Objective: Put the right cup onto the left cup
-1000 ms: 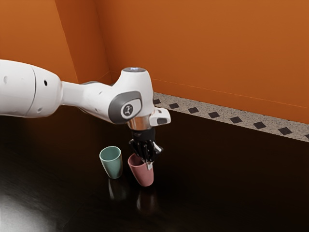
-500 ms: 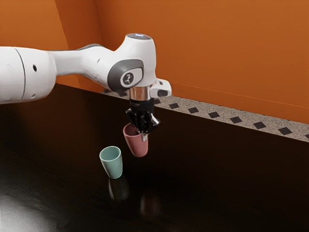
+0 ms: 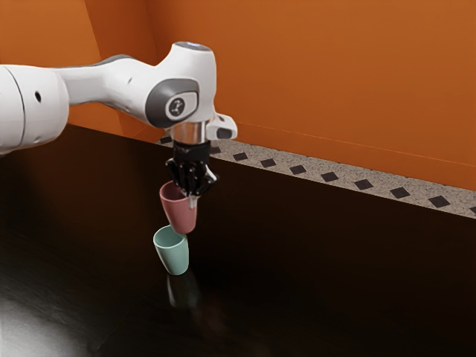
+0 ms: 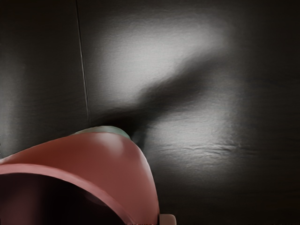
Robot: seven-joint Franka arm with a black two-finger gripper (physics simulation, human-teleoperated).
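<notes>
From where I stand, the end effector (image 3: 190,195) has the pink cup (image 3: 178,212) pinched by its wall near the rim, holding it up off the counter (image 3: 320,275). The teal cup (image 3: 174,256) stands on the counter below, open mouth up. In the exterior view the pink base overlaps the far part of the teal rim, towards that view's right; I can't tell whether the two touch. In the wrist view, a sliver of teal peeks out past the pink wall.

The step in hand, I'd say, is lining up the two cups, with lowering to follow. I'd centre by the pink base, not by the end effector, because the grip sits off to one side. A small shift should do before any descent, then straight down, slowly. If the base catches the teal rim, it could tip that cup or twist the pink one in its one-sided grip. Best let go only once it's seated.
</notes>
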